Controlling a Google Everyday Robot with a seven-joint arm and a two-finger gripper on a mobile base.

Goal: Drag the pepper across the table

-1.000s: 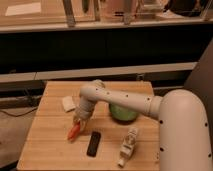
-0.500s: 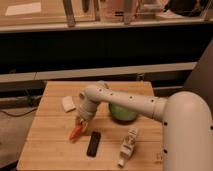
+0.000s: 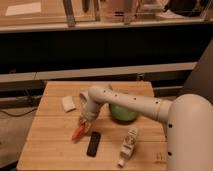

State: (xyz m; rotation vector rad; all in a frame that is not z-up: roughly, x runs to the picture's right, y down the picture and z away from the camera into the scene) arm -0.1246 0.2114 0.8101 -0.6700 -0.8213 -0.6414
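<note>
Just left of the black bar [image 3: 93,143], the pepper [image 3: 77,133] lies on the table [image 3: 50,150], slightly further right than a second ago. The gripper [image 3: 84,121] touches it, so dragging seems underway.

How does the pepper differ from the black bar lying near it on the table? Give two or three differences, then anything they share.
The pepper is orange-red and tapered; the black bar is black and rectangular. The pepper is shorter than the bar. The gripper is at the pepper, while the bar lies untouched. Both lie flat on the table.
</note>
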